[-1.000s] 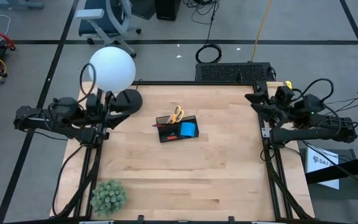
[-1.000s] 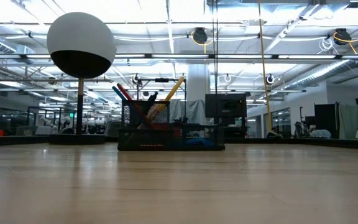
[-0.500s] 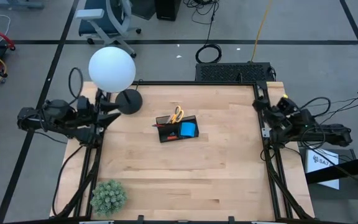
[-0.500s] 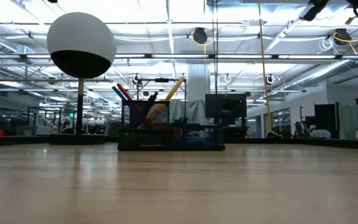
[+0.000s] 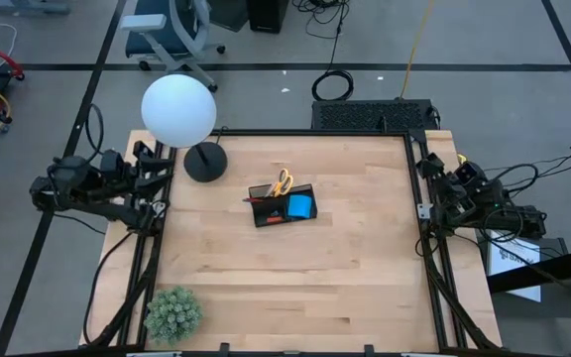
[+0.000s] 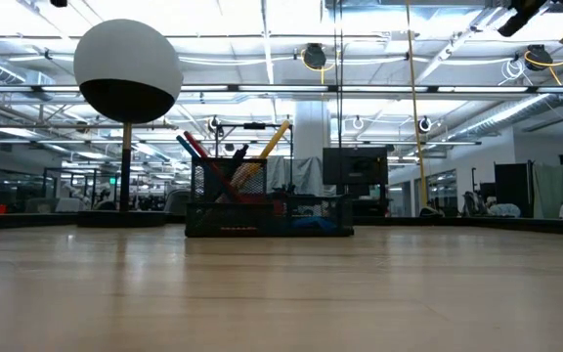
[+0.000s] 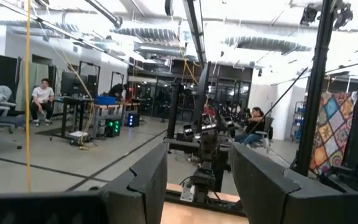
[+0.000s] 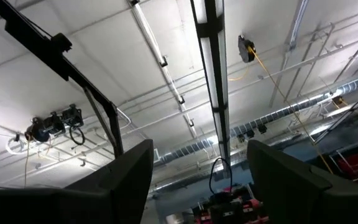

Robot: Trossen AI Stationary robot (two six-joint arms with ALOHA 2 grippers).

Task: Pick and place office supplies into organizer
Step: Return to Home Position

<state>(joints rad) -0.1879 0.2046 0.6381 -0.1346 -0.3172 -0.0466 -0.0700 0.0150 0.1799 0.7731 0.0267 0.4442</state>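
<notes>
We find the left gripper (image 7: 197,180) released: its fingers (image 7: 145,183) are spread apart with nothing between them. It sits at the left edge of the table (image 5: 295,288), near the lamp base (image 5: 204,161). The right gripper (image 8: 201,180) is also released, its fingers (image 8: 129,177) parted and empty and pointed up at the ceiling. It sits at the table's right edge, toward the far corner.

The organizer (image 5: 258,213) stands near the table's middle, somewhat to the far side and well apart from both grippers. The yellow-handled scissors (image 5: 282,182) stand in its far compartment and the blue note pad (image 5: 300,206) lies in its right one. In the low view, pens (image 6: 195,147) lean in its tall mesh section.

Open wood surrounds the organizer on every side. The white globe lamp (image 5: 178,109) overhangs the far-left corner, close to the left arm. A green plant (image 5: 172,312) occupies the near-left corner.
</notes>
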